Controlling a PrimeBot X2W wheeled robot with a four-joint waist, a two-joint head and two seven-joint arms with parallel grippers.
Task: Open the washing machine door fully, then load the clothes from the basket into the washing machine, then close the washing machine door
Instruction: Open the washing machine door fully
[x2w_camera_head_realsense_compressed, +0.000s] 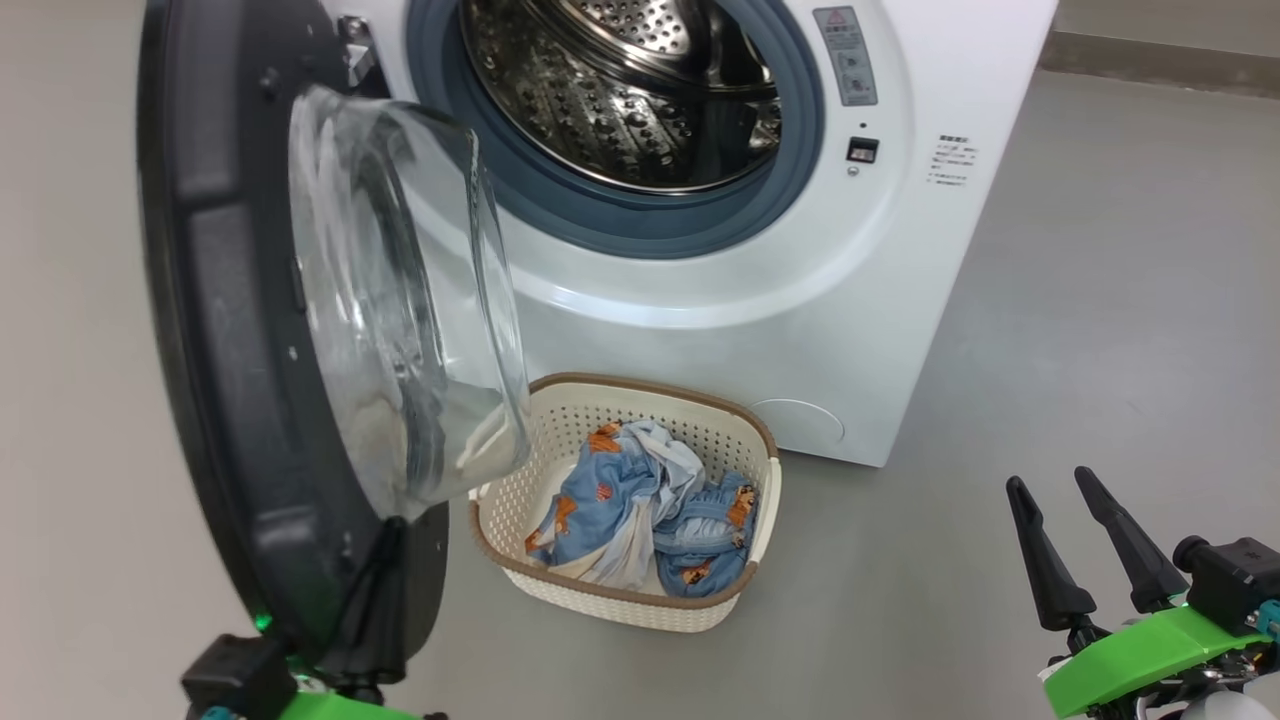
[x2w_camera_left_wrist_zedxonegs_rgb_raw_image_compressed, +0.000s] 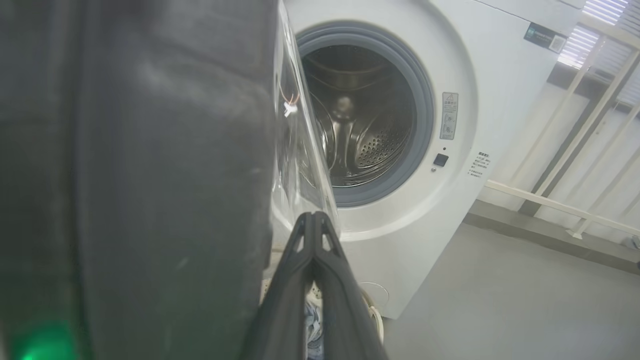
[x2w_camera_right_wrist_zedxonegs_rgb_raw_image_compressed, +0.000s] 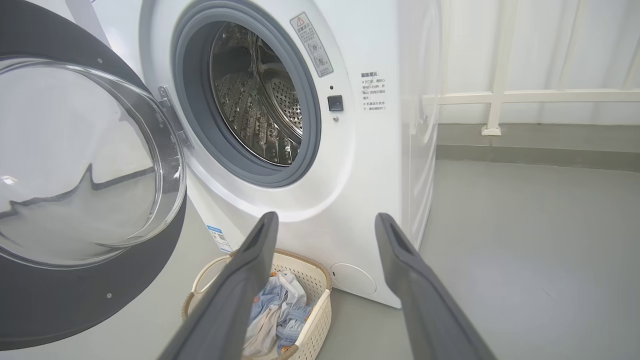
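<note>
The white washing machine (x2w_camera_head_realsense_compressed: 800, 300) stands ahead with its steel drum (x2w_camera_head_realsense_compressed: 640, 90) bare. Its door (x2w_camera_head_realsense_compressed: 230, 300), with black rim and clear glass bowl (x2w_camera_head_realsense_compressed: 400, 300), is swung out to the left. Below the opening, the cream basket (x2w_camera_head_realsense_compressed: 620, 600) sits on the floor and holds the light-blue and white clothes (x2w_camera_head_realsense_compressed: 640, 500). My left gripper (x2w_camera_head_realsense_compressed: 392, 530) is shut on nothing, with its fingers lying along the door's lower inner rim; its wrist view shows the door (x2w_camera_left_wrist_zedxonegs_rgb_raw_image_compressed: 150, 175) close on the left. Away from everything, my right gripper (x2w_camera_head_realsense_compressed: 1050, 480) stands open at the lower right, pointing toward the machine's right side.
Bare grey floor (x2w_camera_head_realsense_compressed: 1100, 300) stretches to the right of the machine. A white railing (x2w_camera_right_wrist_zedxonegs_rgb_raw_image_compressed: 500, 95) runs along the wall behind it. A round filter cap (x2w_camera_head_realsense_compressed: 800, 425) sits low on the machine's front, beside the basket.
</note>
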